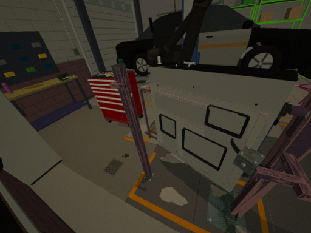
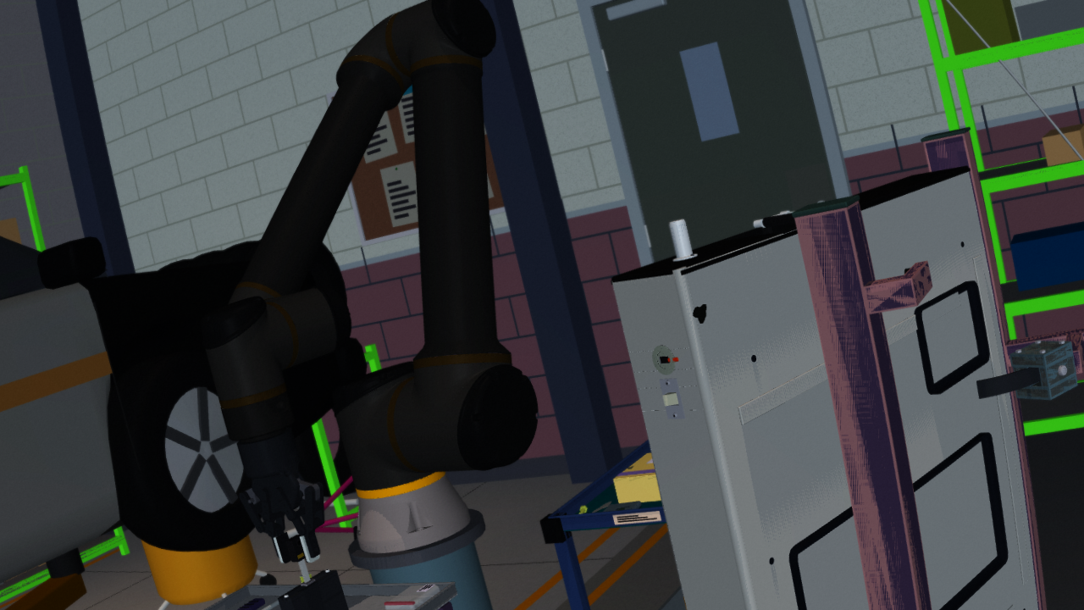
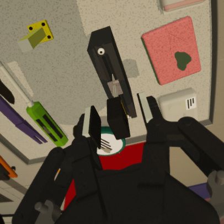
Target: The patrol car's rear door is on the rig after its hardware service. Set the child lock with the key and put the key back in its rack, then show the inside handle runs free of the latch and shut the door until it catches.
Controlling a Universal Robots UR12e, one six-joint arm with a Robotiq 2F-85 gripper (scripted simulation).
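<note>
The key [image 3: 118, 117], with a black head and a thin metal blade, stands in the slot of its black rack [image 3: 111, 70] on the tool tray, clear of my fingers. My gripper [image 3: 118, 116] hangs just above it and is open, holding nothing. In the second side camera the gripper [image 2: 292, 540] sits low at the left over the rack [image 2: 317, 590]. The grey rear door [image 2: 819, 425] stands ajar on the rig at the right. The child lock [image 2: 665, 359] shows on the door's edge face with a red mark, above a small latch plate [image 2: 670, 400].
Behind the tray stands a black patrol car [image 1: 218, 39], with a red tool chest [image 1: 117, 95] to its left. On the tray lie a green-handled screwdriver [image 3: 45, 122], a pink pad [image 3: 172, 49] and a yellow bracket [image 3: 37, 34]. Purple rig posts [image 1: 133, 121] flank the door.
</note>
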